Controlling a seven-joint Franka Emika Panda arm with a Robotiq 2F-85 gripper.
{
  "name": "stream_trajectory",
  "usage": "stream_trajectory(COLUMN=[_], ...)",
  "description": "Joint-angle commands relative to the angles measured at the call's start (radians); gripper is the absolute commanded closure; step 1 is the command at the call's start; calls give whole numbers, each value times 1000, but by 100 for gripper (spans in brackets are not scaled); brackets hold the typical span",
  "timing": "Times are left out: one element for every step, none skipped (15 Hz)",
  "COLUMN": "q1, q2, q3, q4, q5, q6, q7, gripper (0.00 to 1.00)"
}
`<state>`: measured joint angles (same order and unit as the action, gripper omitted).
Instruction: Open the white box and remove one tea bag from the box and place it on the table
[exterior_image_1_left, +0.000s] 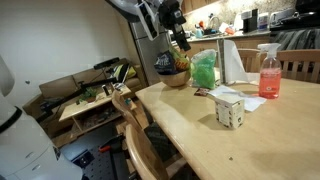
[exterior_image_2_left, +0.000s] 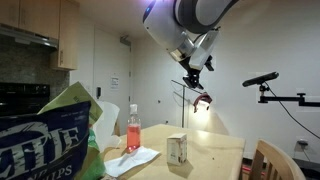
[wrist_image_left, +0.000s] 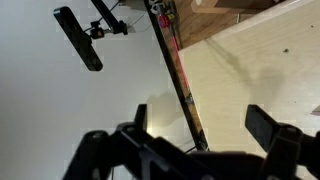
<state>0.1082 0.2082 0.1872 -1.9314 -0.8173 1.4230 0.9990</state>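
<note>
Your gripper (wrist_image_left: 182, 140) is spread wide: in the wrist view the two fingers (wrist_image_left: 268, 126) sit well apart at the bottom edge with nothing between them. That view looks past them at a pale wall and a strip of light wood, not at the box.

In both exterior views the gripper (exterior_image_1_left: 180, 38) (exterior_image_2_left: 195, 78) hangs high in the air, touching nothing. The arm comes down from the top of frame.

The white box (exterior_image_1_left: 230, 108) (exterior_image_2_left: 177, 150) stands upright on the table (exterior_image_1_left: 200, 140) (exterior_image_2_left: 215, 160), well below the gripper and apart from it. In an exterior view a top flap looks slightly raised. I can't tell whether it's properly open.

Near the box:
- The spray bottle (exterior_image_1_left: 269, 72) (exterior_image_2_left: 132, 130) with pink liquid stands upright, near the box and taller than it.
- Flat white paper sheets (exterior_image_1_left: 252, 102) (exterior_image_2_left: 135, 160) lie at the bottle's base, beside the box.
- A green bag (exterior_image_1_left: 204, 70) and a bowl (exterior_image_1_left: 172, 78) sit at the end of the table.

Further out:
- A wooden chair (exterior_image_1_left: 135, 135) stands at the table edge.
- A cluttered low bench (exterior_image_1_left: 85, 105) stands beyond the chair, against the wall.
- A chip bag (exterior_image_2_left: 45, 135) fills the foreground close to the lens in an exterior view.
</note>
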Motion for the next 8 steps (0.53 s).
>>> stream_trajectory(q1=[13,12,11,7,5,5,9,9], q2=[60,75,90,108,133,150,175,192], q3=[-30,-37,-45,-53,-63,-71,-81,-89], q4=[14,14,16,20,32,37,52,60], q5=[-27,-31,-31,-29,-27,-19,-15,-10], q6=[144,198,246,298,334,369,383,406], q7=[-106,-134,-156,-189,-216,-247,-273,-302], gripper=[0,0,0,0,0,0,0,0])
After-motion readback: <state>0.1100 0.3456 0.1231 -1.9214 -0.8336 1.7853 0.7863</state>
